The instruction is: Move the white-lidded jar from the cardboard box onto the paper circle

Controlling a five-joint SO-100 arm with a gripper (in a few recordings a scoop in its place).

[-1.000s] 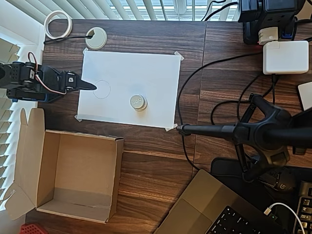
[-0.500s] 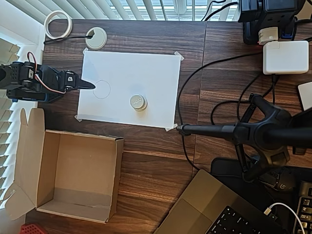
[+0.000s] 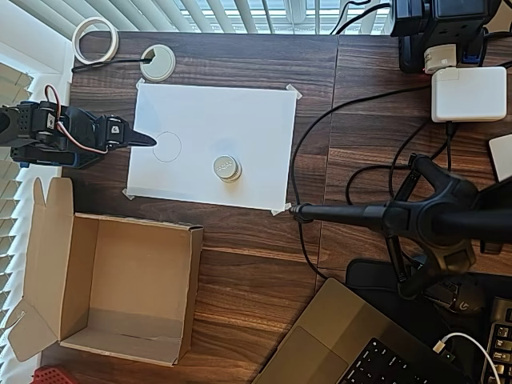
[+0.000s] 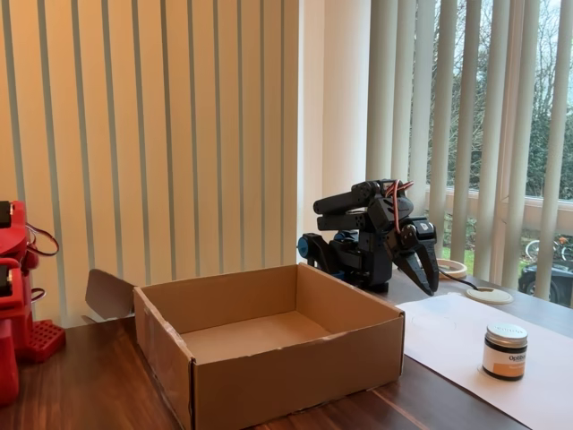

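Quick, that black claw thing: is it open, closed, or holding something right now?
Gripper: jaws closed to a point, holding nothing; the white-lidded jar stands apart on the paper.

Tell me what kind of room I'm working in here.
Probably a home office or desk workspace: a wooden desk by vertical window blinds, with a laptop, a white power adapter and loose cables.

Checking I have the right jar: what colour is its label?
Orange, on the white-lidded jar, clearest in the fixed view.
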